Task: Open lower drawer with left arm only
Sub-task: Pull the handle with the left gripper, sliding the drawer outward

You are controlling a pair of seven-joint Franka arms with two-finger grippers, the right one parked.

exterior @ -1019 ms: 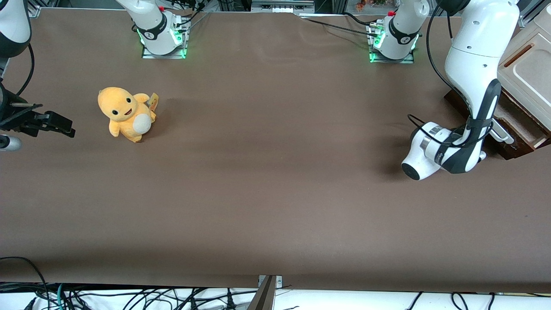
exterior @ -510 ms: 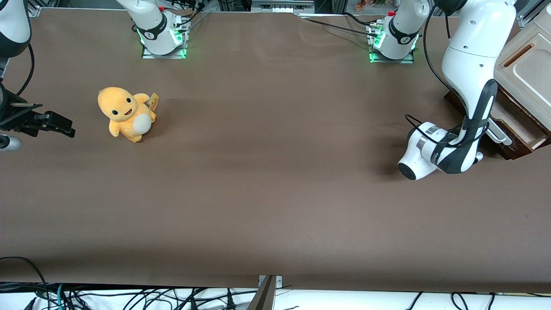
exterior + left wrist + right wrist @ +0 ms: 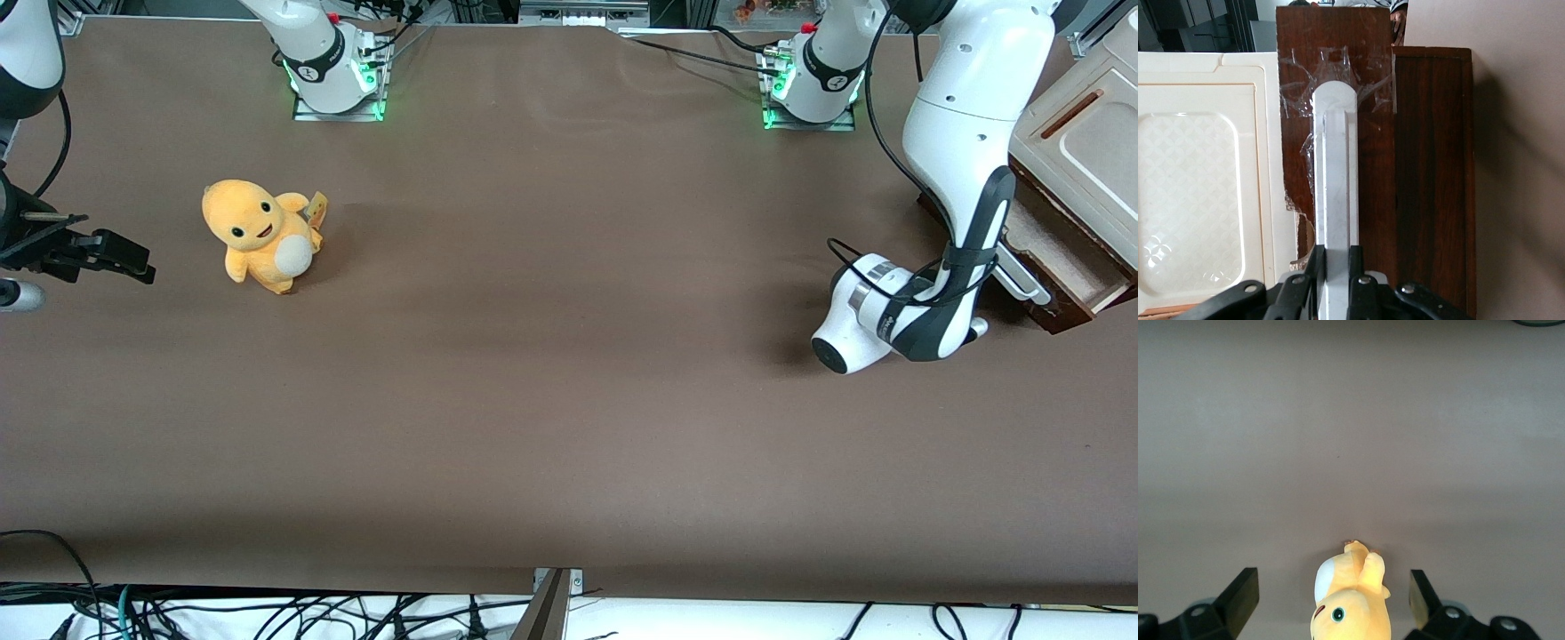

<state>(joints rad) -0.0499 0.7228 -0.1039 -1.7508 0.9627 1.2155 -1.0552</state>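
Comparing the front view over the last second, we find the left arm point(image 3: 965, 178) has drawn away from the cabinet point(image 3: 1080, 151) toward the parked arm's end of the table point(image 3: 569, 400), and the wrist has travelled with it. The drawer point(image 3: 1053, 258) has followed: more of its pale lining now shows in front of the cabinet than a second ago. We judge the pull to be working and the drawer partly open, with further travel probably left.

In the wrist view, the gripper point(image 3: 1336, 267) sits at the handle point(image 3: 1335, 173), at the drawer's front, with its fingers point(image 3: 1315, 263) pinching the white bar from both sides. Torn clear tape point(image 3: 1298, 100) lies around the handle's end on the drawer's wood.

The drawer lies at the working arm's end of the table, low under the cabinet's cream panel. The plush toy point(image 3: 260, 236) sits well apart from the drawer, toward the parked arm's end.
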